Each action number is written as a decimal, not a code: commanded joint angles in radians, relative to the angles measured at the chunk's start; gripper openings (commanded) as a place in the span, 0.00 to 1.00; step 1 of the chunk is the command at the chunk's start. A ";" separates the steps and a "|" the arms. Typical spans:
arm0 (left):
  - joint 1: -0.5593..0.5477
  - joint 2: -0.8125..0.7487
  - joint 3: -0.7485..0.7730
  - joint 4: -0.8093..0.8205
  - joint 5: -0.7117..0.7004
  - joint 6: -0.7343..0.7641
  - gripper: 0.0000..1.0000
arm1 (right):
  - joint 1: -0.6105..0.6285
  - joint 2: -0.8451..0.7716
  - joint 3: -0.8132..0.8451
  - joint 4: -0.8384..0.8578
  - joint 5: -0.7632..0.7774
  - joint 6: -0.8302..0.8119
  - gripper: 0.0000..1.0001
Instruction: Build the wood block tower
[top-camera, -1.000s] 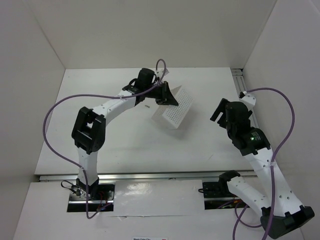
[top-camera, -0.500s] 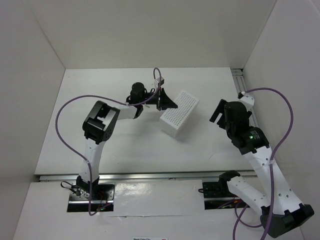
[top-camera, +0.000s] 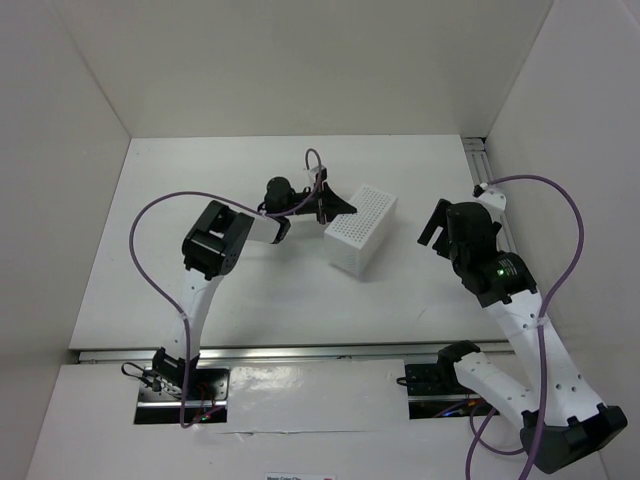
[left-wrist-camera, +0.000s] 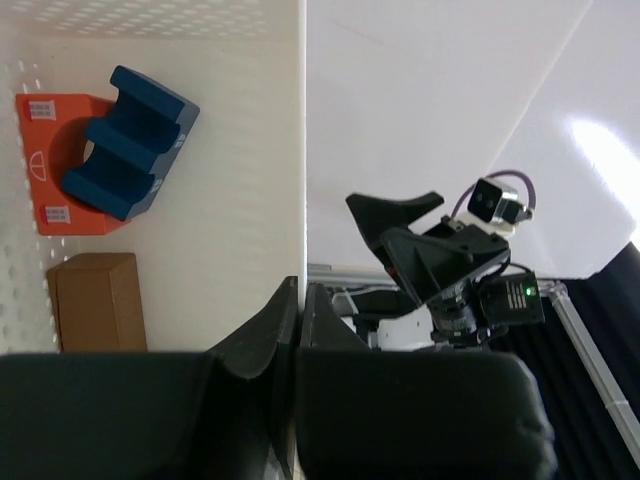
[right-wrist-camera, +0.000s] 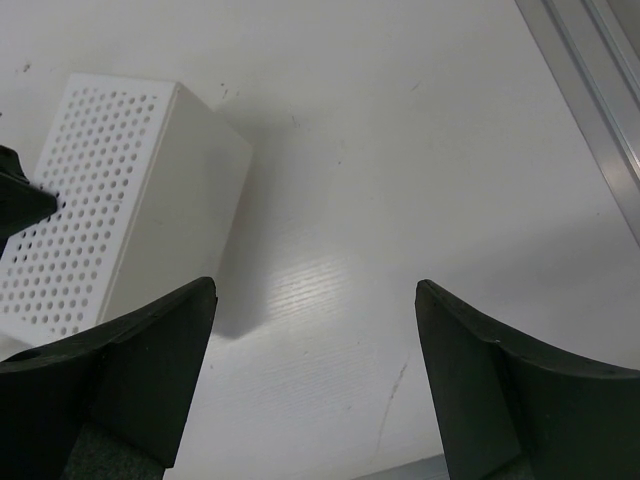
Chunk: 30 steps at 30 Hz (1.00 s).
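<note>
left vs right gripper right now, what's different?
The left gripper is shut on a wall of the white tray. The right gripper is open and holds nothing. The left gripper is at the tray's edge, while the right gripper hangs over the table, apart from the tray. Both are black two-finger grippers.

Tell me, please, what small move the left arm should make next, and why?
Probably lower the tray a little with the left gripper, which is shut on its wall. It lies perforated face up, and the blue block, red block and brown block show inside it, so setting it down should let them be reached for stacking. The right gripper is open.
</note>
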 joint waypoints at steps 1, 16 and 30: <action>0.006 0.024 0.054 0.617 -0.080 -0.182 0.00 | 0.005 0.014 0.023 -0.009 -0.014 -0.010 0.88; -0.012 0.073 0.186 0.617 -0.132 -0.243 0.00 | 0.005 0.014 0.013 -0.009 -0.003 -0.010 0.91; -0.051 0.138 0.252 0.617 -0.151 -0.254 0.00 | 0.005 -0.004 0.004 -0.020 -0.012 -0.010 0.91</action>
